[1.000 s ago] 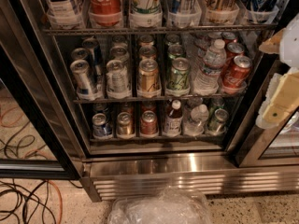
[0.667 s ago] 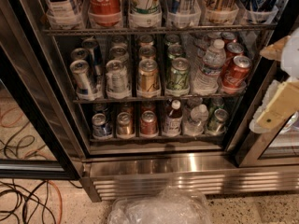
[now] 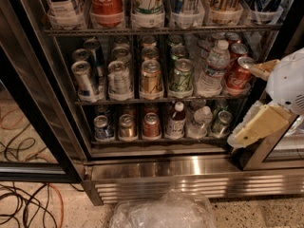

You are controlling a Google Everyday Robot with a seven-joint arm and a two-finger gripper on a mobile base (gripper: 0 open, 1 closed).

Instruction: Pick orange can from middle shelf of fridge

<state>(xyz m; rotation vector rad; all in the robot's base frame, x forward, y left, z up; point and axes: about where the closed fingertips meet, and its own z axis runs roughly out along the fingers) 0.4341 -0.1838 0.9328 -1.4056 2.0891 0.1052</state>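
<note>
**Gripper edges in from the right; orange can not yet reached**

The fridge [image 3: 190, 167] fills the view, its middle shelf [image 3: 95, 101] carrying rows of cans in lane trays. Over the last second the gripper [image 3: 242, 103] has come further into view from the right edge, sliding leftward and a little lower, so that it now hangs in front of the right end of that shelf. This reads as the approach under way, with the reach into the shelf not yet begun.

The orange can [image 3: 151, 77] stands upright at the front of its lane, well to the left of the fingers [image 3: 259, 125] and about level with the upper one. Between it and the fingers stand the green can [image 3: 182, 75], a water bottle [image 3: 211, 70] and the red Coca-Cola can [image 3: 237, 75], the last lying just beside the upper fingertip.

The two fingers stand spread apart with nothing between them. By this judgement the gripper must still travel left past three lanes before it faces the orange can, and brushing the red can is the near risk.
</note>
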